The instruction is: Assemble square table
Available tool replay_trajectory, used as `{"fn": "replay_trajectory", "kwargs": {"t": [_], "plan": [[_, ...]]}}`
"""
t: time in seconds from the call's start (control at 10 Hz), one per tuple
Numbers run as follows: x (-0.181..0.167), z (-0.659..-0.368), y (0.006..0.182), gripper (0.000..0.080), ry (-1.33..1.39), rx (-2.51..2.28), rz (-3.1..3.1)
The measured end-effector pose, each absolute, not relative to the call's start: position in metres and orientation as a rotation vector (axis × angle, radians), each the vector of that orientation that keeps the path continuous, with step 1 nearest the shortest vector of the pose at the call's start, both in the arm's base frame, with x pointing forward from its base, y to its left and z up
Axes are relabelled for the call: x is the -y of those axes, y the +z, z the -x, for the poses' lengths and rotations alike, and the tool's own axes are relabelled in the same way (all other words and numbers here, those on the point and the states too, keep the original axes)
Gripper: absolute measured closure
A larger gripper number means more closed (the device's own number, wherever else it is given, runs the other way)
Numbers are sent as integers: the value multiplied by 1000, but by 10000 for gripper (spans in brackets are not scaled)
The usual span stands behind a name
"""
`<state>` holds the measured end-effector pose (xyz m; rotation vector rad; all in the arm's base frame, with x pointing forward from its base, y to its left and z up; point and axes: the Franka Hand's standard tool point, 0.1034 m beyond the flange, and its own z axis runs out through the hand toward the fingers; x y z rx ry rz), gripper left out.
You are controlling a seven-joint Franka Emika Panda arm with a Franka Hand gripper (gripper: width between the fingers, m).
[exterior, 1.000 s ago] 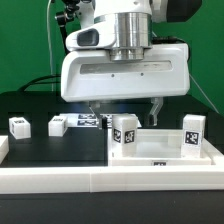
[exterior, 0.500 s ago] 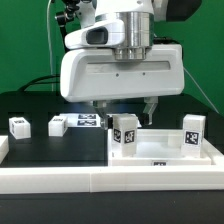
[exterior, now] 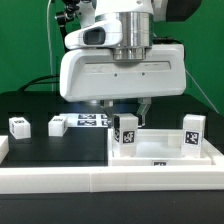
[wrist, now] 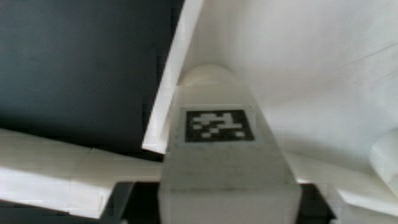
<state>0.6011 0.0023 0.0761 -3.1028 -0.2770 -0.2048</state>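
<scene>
Fingers (exterior: 145, 110) hang over a black tabletop (exterior: 60, 150), with a flat green backdrop (exterior: 25, 50) behind the arm. They stand apart below the broad white body of the gripper (exterior: 122, 113), and nothing is lifted between them. An upright leg block (exterior: 125, 131) with a black-and-white tag on its face stands with its top held between the fingers. The finger on the exterior view's right is closed against that block's upper side. The other finger reaches down at an angle from the gripper body to the block's upper left side. The block stands on the square slab (exterior: 165, 150), which lies flat below the fingers and reaches away to the exterior view's right, where a second tagged leg block (exterior: 192, 131) stands upright, well apart from the fingers. To the exterior view's left of the fingers, two loose leg blocks (exterior: 57, 125) (exterior: 18, 125) rest on the tabletop. The marker board (exterior: 92, 121) lies just beside the nearer finger, partly hidden by the gripper. A long white rail (exterior: 60, 180) runs along the front, nearer the camera than the fingers. The wrist view is blurred: the tagged block fills its middle.
</scene>
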Motion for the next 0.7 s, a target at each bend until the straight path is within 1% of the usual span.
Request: {"fn": "replay_trajectory", "kwargs": {"t": [0.3,0.7], "plan": [[-1,-602,76,511,-206,-251,3077],[0,-602,76,509,-186,-812,2950]]}}
